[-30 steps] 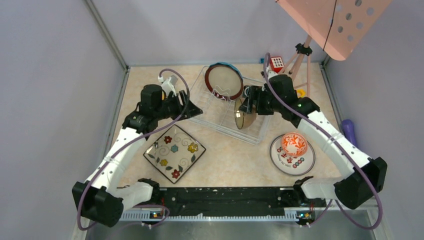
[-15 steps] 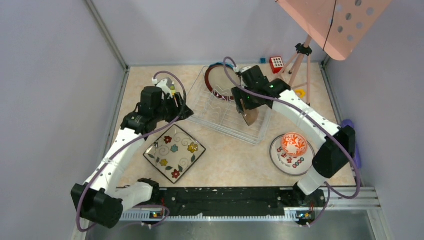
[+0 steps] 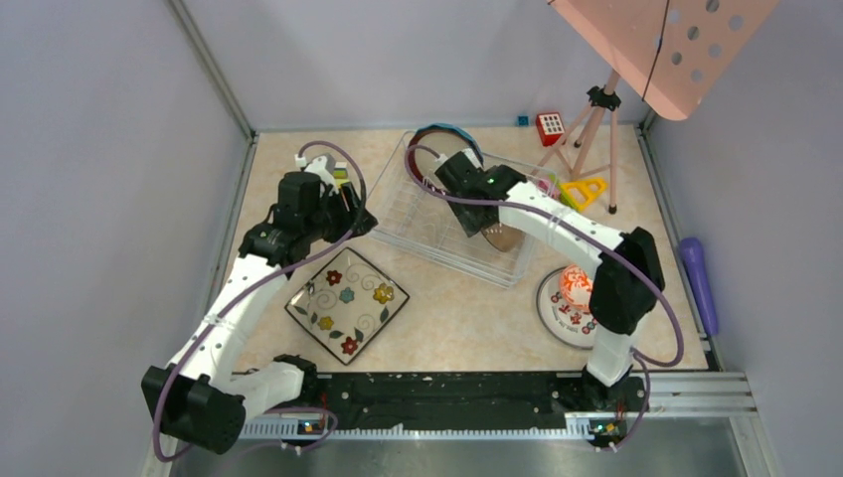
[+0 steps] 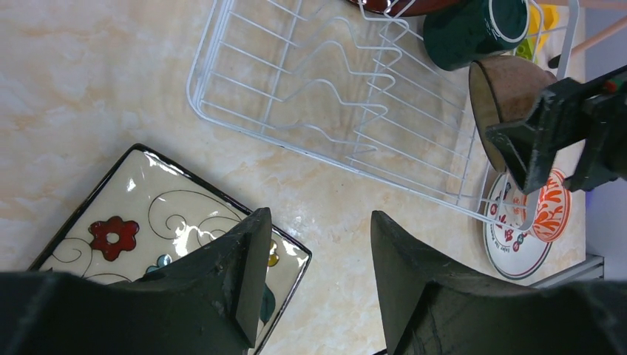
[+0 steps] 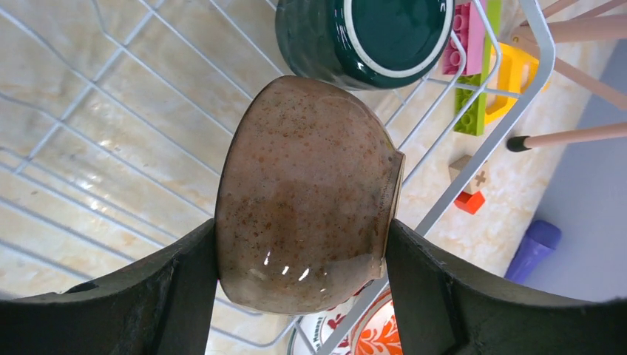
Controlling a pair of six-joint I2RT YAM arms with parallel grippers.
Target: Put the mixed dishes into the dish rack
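Observation:
My right gripper hangs over the right part of the white wire dish rack, shut on the tan speckled bowl. The bowl is tipped on its side between both fingers, just above the wires. The teal mug lies in the rack right behind it. A brown-rimmed plate stands at the rack's back, partly hidden by the arm. My left gripper is open and empty above the table between the rack and the square floral plate. The red-white bowl sits on the white red-marked plate.
A pink perforated stand on a tripod rises at the back right. Toy blocks and a yellow triangle piece lie by the rack's right end. A purple cylinder lies along the right wall.
The right gripper has turned with the tan bowl, staying at about the same spot over the rack. The left gripper has drawn back slightly from the rack.

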